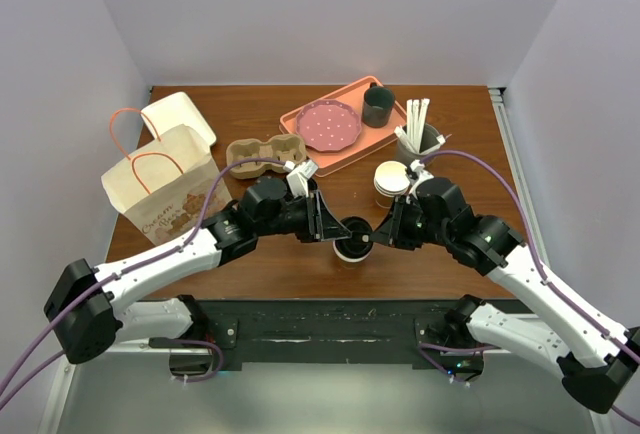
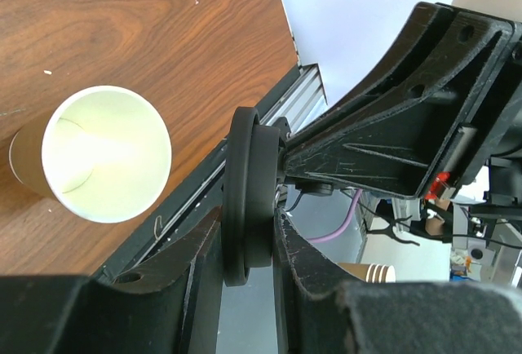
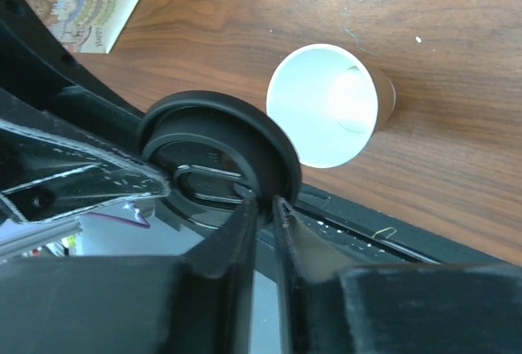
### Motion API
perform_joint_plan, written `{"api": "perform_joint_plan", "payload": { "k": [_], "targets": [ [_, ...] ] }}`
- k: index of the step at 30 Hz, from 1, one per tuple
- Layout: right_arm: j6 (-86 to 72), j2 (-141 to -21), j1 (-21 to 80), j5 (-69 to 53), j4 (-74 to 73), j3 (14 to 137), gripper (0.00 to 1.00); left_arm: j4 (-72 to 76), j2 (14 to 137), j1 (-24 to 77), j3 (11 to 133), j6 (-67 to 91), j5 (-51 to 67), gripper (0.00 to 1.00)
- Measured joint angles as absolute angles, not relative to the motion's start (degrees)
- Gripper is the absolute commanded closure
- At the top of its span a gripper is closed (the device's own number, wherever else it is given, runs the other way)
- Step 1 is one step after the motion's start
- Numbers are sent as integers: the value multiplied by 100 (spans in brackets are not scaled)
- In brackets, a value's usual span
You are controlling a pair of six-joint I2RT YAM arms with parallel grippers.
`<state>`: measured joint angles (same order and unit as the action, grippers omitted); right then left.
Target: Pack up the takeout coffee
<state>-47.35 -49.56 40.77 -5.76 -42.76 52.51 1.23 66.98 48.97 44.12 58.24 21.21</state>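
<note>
A small brown kraft paper cup (image 1: 348, 252), white inside and open at the top, is seen standing upright on the wooden table (image 1: 460, 154) at its 6 o'clock edge, just ahead of the arm bases. Its round black plastic sip lid (image 1: 357, 231) is held in the air close above the cup and is not yet seated. The lid is clamped across its rim by the left gripper (image 2: 249, 248), reaching in from 9 o'clock. The right gripper (image 3: 261, 211), reaching in from 3 o'clock, appears pinched onto the opposite rim. For the capping to go well, one hold should be let go only once the other is firm. The lid should then be levelled, centred over the mouth and pressed down evenly, since the unsteadied cup could be tipped. A printed paper bag with orange handles (image 1: 160, 189) stands at 9 o'clock, and a stack of lidless paper cups (image 1: 392, 182) at 2 o'clock.
</note>
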Motion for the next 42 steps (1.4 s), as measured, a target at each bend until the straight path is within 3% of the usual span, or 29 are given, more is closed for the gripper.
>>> {"api": "perform_joint_plan", "payload": {
  "k": [5, 10, 14, 17, 20, 21, 25, 28, 31, 42],
  "targets": [
    [-4729, -5022, 4075, -574, -4276, 5251, 94, 204, 6768, 4888, 4412, 5905, 2123, 78],
    [-4727, -5070, 4077, -580, -4283, 5251, 80, 204, 6772, 4886, 4412, 5922, 2123, 78],
    [-4724, -5087, 4082, -593, -4287, 5251, 79, 244, 6772, 4888, 4412, 5942, 2123, 78],
    [-4729, -5118, 4084, -596, -4285, 5251, 83, 252, 6772, 4888, 4412, 5944, 2123, 78],
    [-4733, -5131, 4097, -593, -4287, 5251, 98, 255, 6772, 4888, 4412, 5946, 2123, 78],
    [-4737, -5133, 4104, -585, -4287, 5251, 100, 259, 6772, 4888, 4412, 5948, 2126, 75],
    [-4757, -5124, 4132, -541, -4294, 5251, 100, 294, 6772, 4888, 4412, 5942, 2167, 47],
    [-4755, -5122, 4132, -543, -4311, 5256, 100, 261, 6757, 4888, 4412, 5867, 2180, 38],
    [-4740, -5183, 4154, -526, -4499, 5352, 100, -36, 6700, 4880, 4447, 5570, 2062, 33],
    [-4499, -6573, 4731, 377, -5937, 6936, 100, -1496, 6141, 3959, 4742, 4372, 1426, 31]
  ]
}}
